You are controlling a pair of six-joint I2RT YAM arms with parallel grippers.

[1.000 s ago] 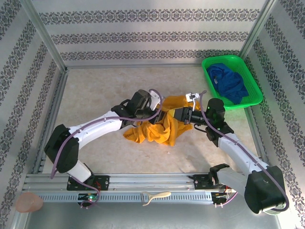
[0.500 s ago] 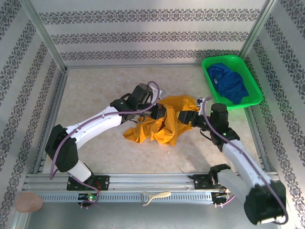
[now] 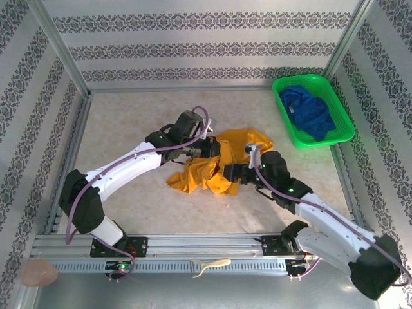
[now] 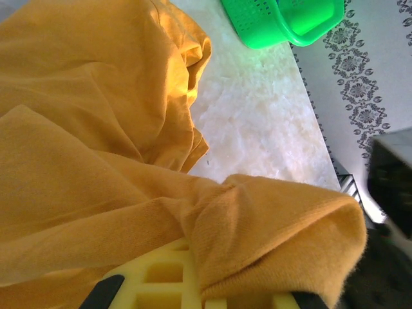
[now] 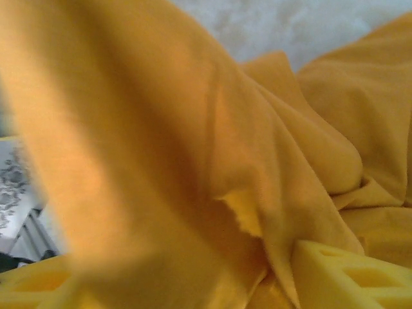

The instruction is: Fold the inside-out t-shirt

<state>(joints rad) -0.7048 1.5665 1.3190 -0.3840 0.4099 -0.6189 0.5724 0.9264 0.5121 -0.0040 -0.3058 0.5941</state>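
Where the table [image 3: 129,122] meets its far right corner, a green plastic basket [image 3: 325,141] holds a crumpled dark blue garment [image 3: 309,111], which fills most of it. A short way from the basket, the orange-yellow t-shirt [image 3: 219,170] lies bunched and wrinkled at the middle of the table, between the two arms. The left gripper [image 3: 212,149] is clamped shut on a fold of the shirt at its far left side; in the left wrist view the cloth [image 4: 96,129] drapes over a yellow finger [image 4: 161,283], with the basket's corner [image 4: 283,22] beyond. The right gripper [image 3: 230,172] is pushed into the shirt's near right side, its yellow fingers [image 5: 347,273] spread apart with fabric [image 5: 161,161] hanging loose between them.
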